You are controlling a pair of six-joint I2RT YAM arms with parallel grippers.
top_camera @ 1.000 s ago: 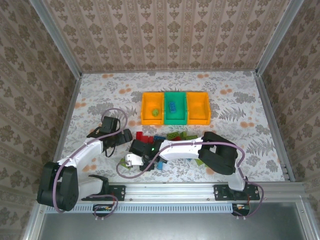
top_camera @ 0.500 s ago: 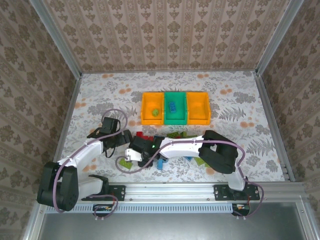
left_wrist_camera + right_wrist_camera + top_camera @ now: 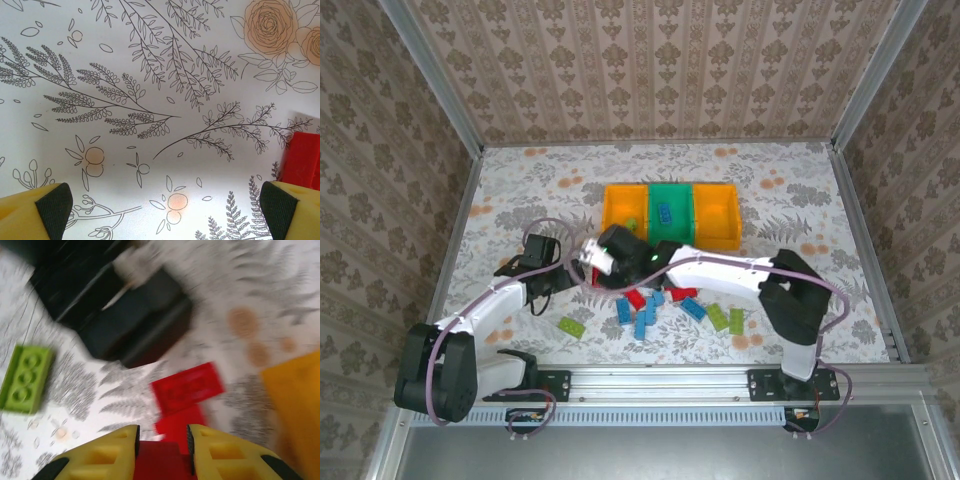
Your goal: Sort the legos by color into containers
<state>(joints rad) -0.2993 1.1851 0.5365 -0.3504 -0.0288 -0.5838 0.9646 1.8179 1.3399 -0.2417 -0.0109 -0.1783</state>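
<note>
The right arm point(image 3: 720, 268) stretches far left, right gripper point(image 3: 162, 454) pinching a red lego point(image 3: 161, 469); left arm point(image 3: 485, 305) bent, left gripper point(image 3: 165, 207) spread wide.

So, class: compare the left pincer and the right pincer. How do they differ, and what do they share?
The left pincer stands wide open; the right pincer is shut. The left pincer holds nothing above the table; the right pincer grips a red brick. Both have yellow fingers with black pads.
</note>
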